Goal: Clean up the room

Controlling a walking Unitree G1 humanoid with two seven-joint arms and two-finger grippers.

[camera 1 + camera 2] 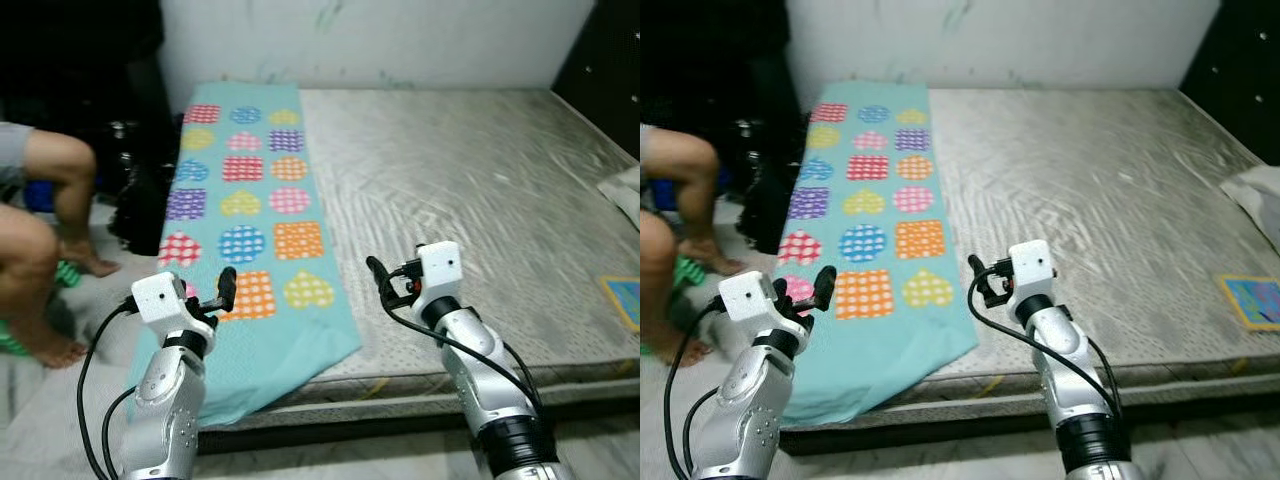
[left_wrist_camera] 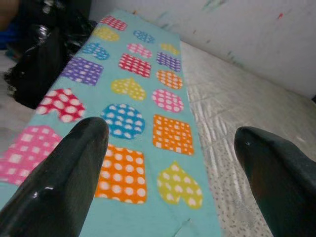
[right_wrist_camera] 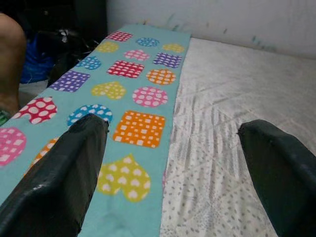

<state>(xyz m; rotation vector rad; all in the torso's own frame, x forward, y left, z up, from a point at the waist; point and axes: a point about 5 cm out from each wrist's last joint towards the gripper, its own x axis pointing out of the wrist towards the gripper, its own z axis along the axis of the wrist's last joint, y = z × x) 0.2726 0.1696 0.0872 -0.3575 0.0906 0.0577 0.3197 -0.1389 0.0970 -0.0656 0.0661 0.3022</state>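
Patterned teal blanket [image 1: 250, 215] on the mattress [image 1: 470, 190], just beyond both grippers' wide, empty jaws.

A person [image 1: 40, 200] is sitting at the left side of the bed, bare knees bent, one bare foot [image 1: 58, 349] resting on the pale floor [image 1: 50, 400]; something green [image 1: 66, 272] is lying just beside the feet. A heap of black bags [image 1: 140, 200] is slumping between the person and the bed. The bare grey mattress [image 1: 470, 190] is stretching back to a scuffed white wall [image 1: 400, 40]; a small blue square with a yellow border [image 1: 624, 300] is lying near its right edge, and a white cloth [image 1: 626, 190] is lying further back on that side. A dark cabinet [image 1: 610, 60] is standing in the right corner.
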